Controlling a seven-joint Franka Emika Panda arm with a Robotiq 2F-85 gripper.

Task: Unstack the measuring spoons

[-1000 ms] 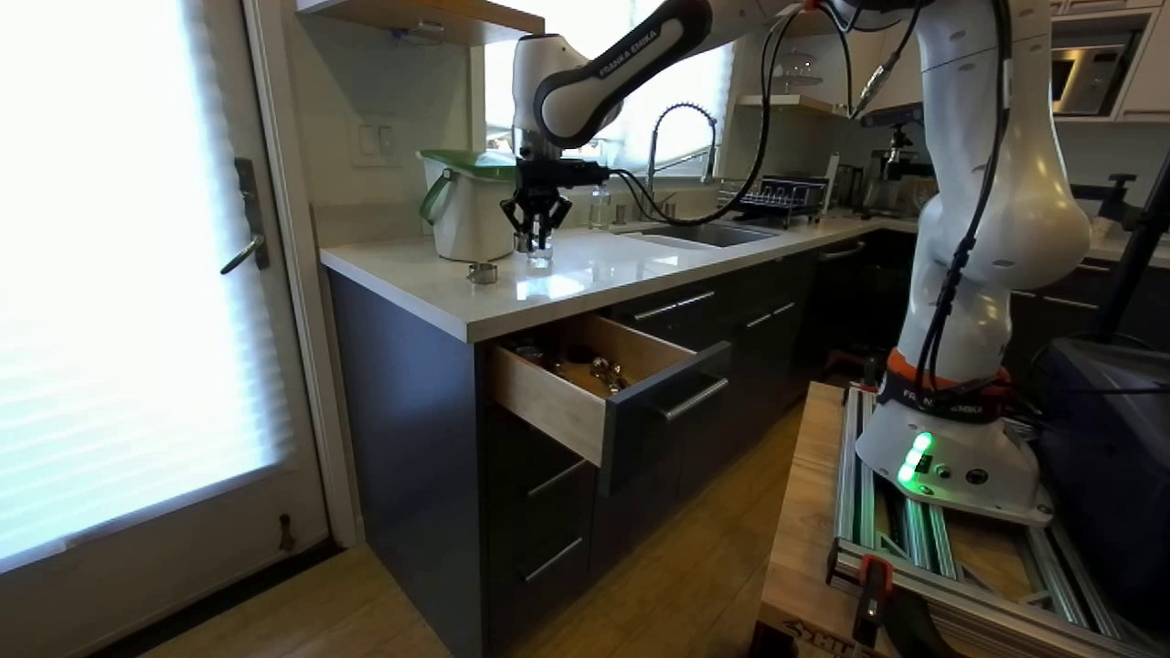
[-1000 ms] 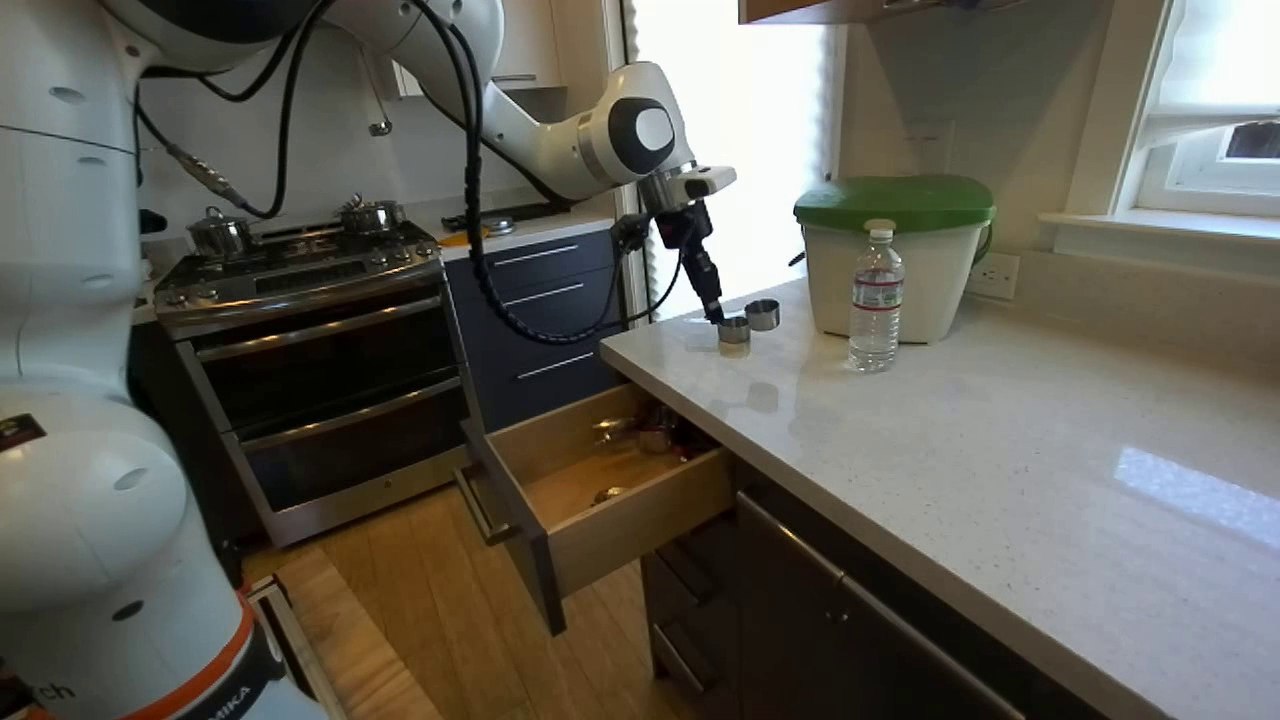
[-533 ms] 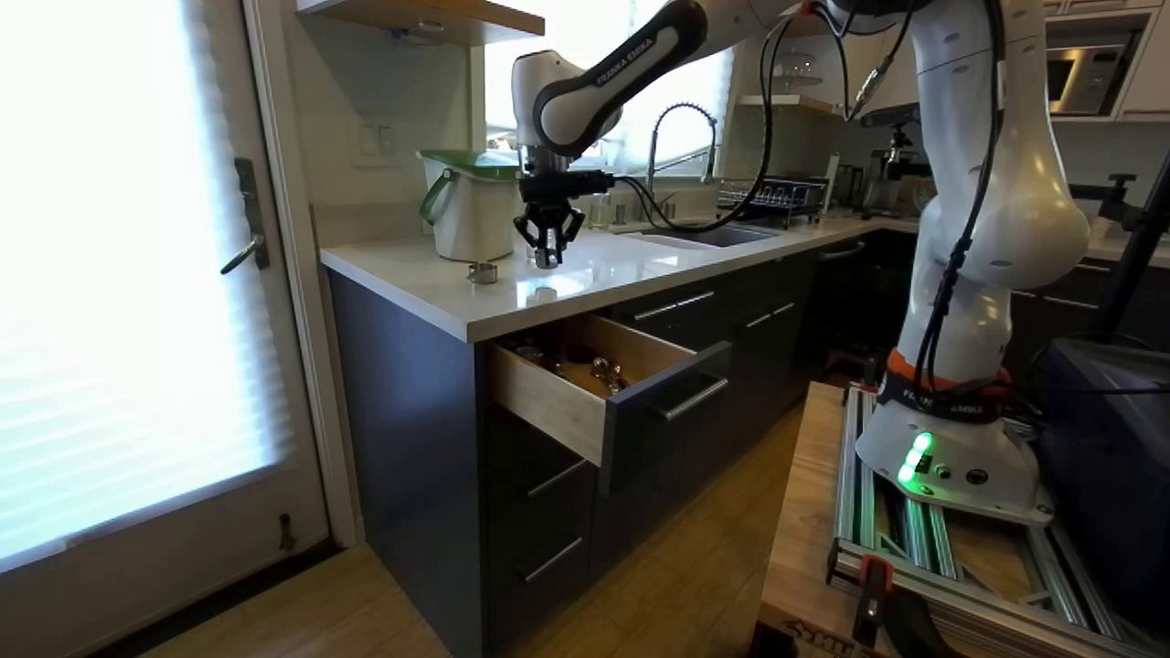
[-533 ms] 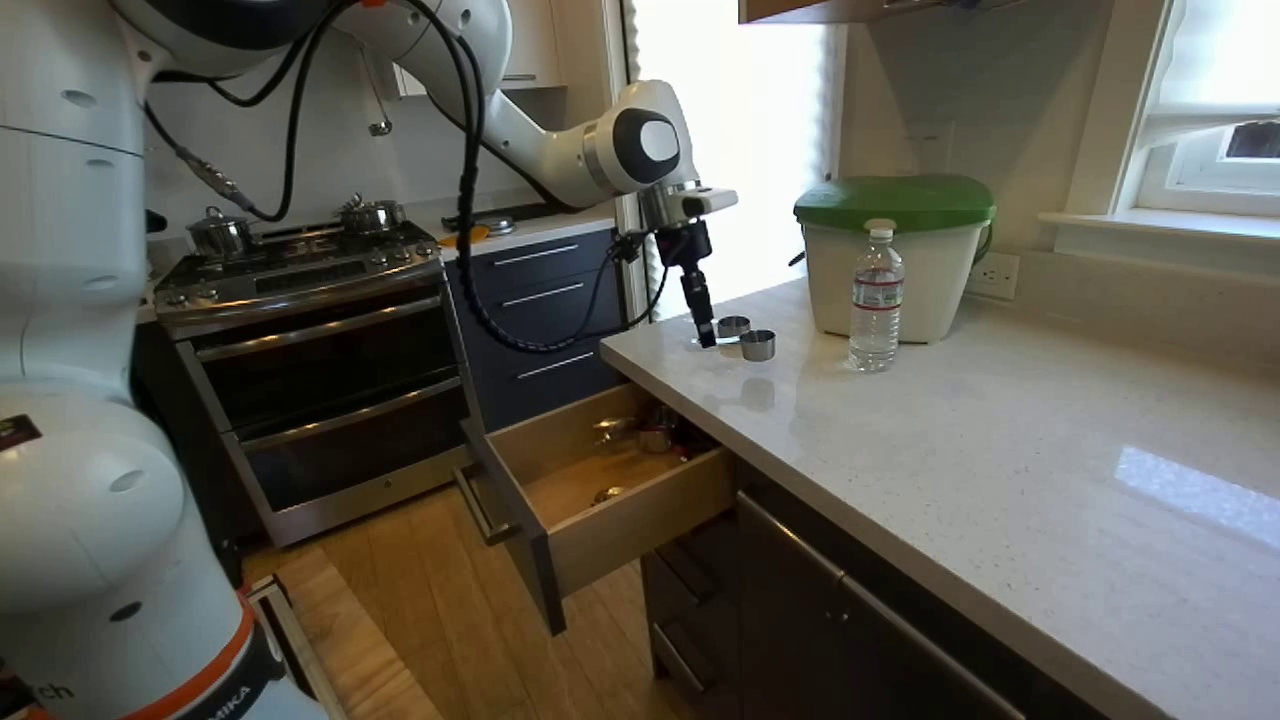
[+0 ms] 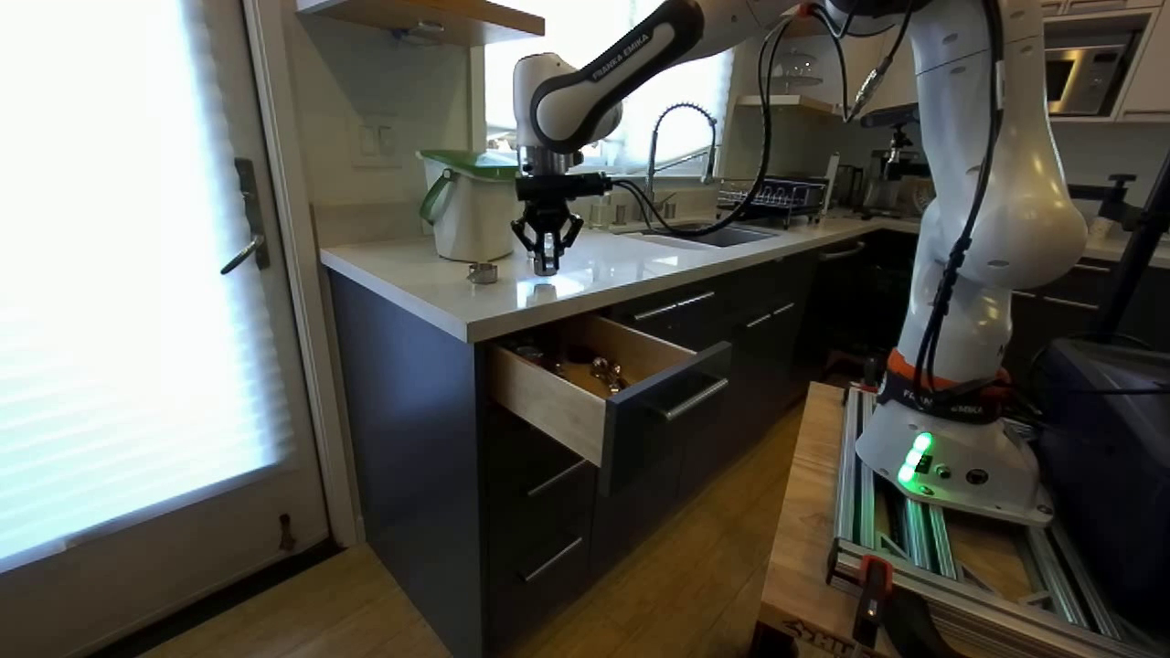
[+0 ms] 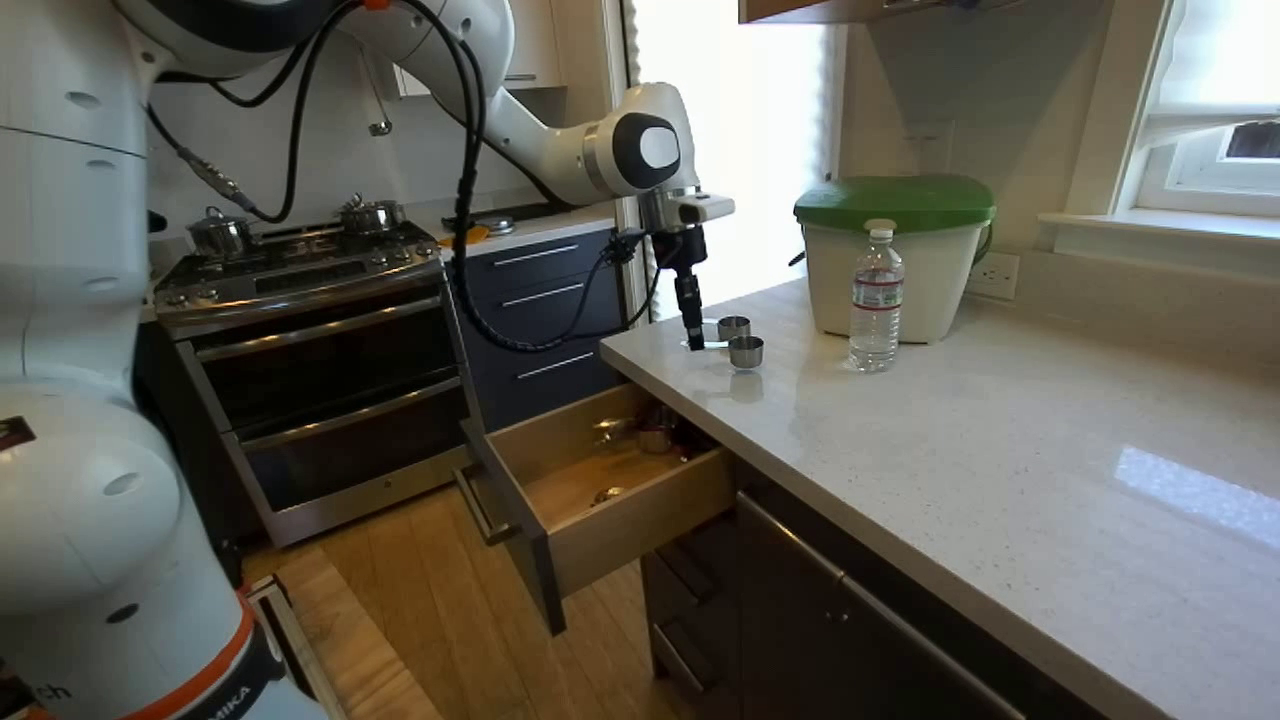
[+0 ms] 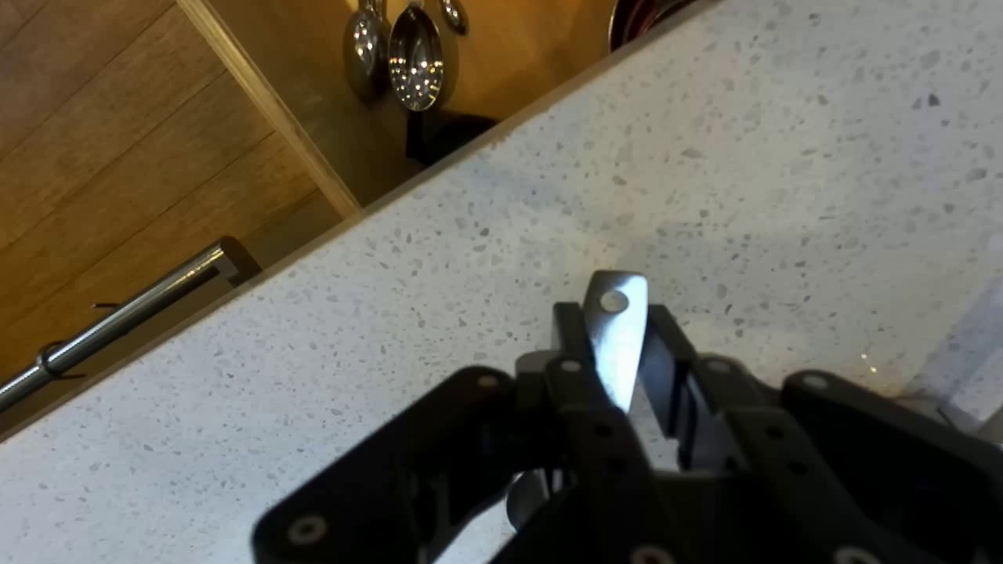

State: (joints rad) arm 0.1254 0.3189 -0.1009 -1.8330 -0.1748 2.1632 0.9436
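One measuring spoon [image 6: 746, 352] held by its handle [image 7: 618, 337], apart from the second spoon [image 6: 733, 328].
Our fingers [image 7: 570, 337] grip the flat handle, likely to leave the cup-shaped bowl [image 6: 747, 355] free for a level set-down. We judge it just above the surface [image 6: 1000, 450]; the second spoon rests near, a spacing meant, we think, to stop the two nesting.

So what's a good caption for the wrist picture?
Gripper pinching a measuring-cup handle over the speckled countertop, spoons in the open drawer.
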